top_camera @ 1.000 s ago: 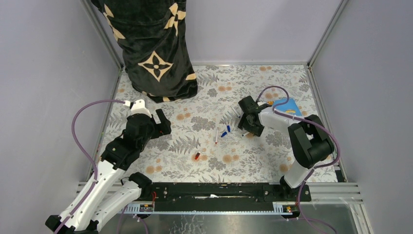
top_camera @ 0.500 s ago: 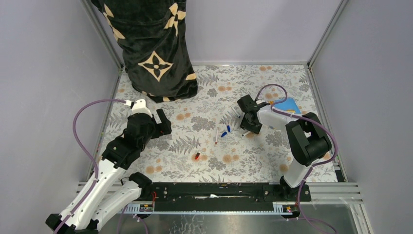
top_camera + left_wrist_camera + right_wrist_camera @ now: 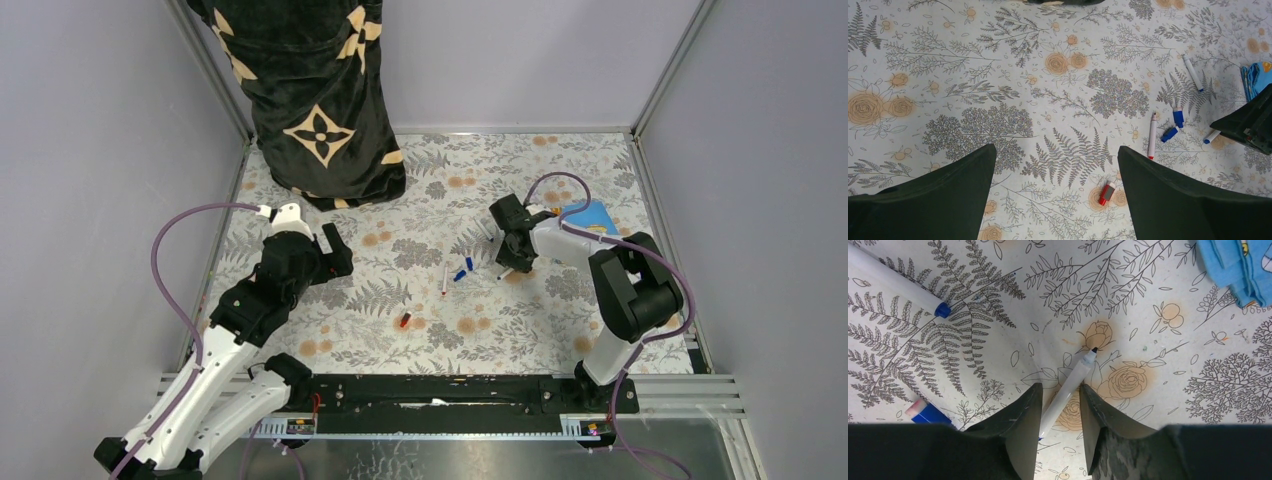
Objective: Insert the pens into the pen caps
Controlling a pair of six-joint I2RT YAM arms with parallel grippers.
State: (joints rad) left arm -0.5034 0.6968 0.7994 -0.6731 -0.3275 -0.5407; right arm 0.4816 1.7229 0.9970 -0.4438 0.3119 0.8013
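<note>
Three white pens lie right of the mat's middle. My right gripper (image 3: 511, 262) (image 3: 1060, 386) is down over one pen (image 3: 1069, 388) (image 3: 505, 272), which lies slantwise between its fingers. The jaws stand narrowly open with small gaps beside the barrel. A blue-tipped pen (image 3: 893, 282) (image 3: 1193, 73) lies farther back, and a red-tipped pen (image 3: 444, 281) (image 3: 1152, 136) lies to the left. Between them are two blue pen caps (image 3: 469, 263) (image 3: 460, 275) (image 3: 1178, 117). The red cap (image 3: 405, 320) (image 3: 1106, 193) lies alone nearer the front. My left gripper (image 3: 335, 250) (image 3: 1055, 150) hangs wide open and holds nothing.
A folded blue cloth (image 3: 588, 215) (image 3: 1243, 270) lies behind the right gripper. A black patterned fabric bundle (image 3: 315, 100) stands at the back left. Metal frame posts and grey walls close in the floral mat (image 3: 420, 190).
The right gripper's jaws have narrowed around the pen beneath them, and that arm has shifted slightly. The left arm has not moved.
</note>
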